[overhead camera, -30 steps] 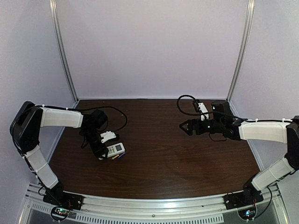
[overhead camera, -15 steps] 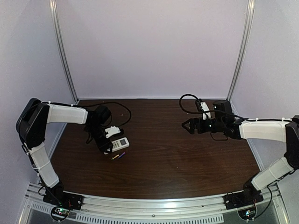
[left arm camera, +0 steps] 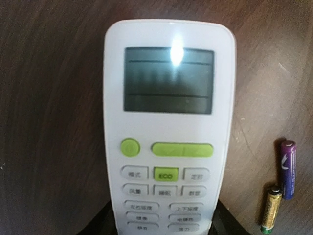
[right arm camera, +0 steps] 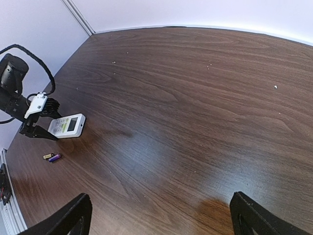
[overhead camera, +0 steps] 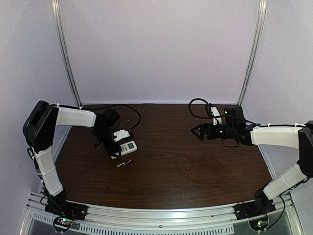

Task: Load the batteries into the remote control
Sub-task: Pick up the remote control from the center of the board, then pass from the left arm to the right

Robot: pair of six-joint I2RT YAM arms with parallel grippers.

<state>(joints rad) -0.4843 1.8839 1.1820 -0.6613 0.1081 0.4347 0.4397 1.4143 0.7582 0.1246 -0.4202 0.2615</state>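
The white remote control (left arm camera: 168, 122) lies face up, its display toward the far end. My left gripper (left arm camera: 161, 226) is shut on its button end, with a dark finger (left arm camera: 98, 226) on each side. I cannot tell whether it rests on the table or hangs just above it. In the top view the remote (overhead camera: 129, 146) is at the left with my left gripper (overhead camera: 119, 150) beside it. The gold battery (left arm camera: 271, 208) and the purple battery (left arm camera: 287, 169) lie loose side by side on the table in front of the remote, and also show in the top view (overhead camera: 123, 163). My right gripper (overhead camera: 195, 132) is open and empty at the far right.
The dark wood table (overhead camera: 186, 171) ends at a metal rail (overhead camera: 161, 218) in front. Black cables (overhead camera: 129, 115) trail behind the left wrist, and another cable loops behind the right wrist (overhead camera: 198, 105). White walls stand close at the back and on both sides.
My left gripper has carried the remote right and away from me, leaving the two batteries behind on the table. The right arm has barely shifted.
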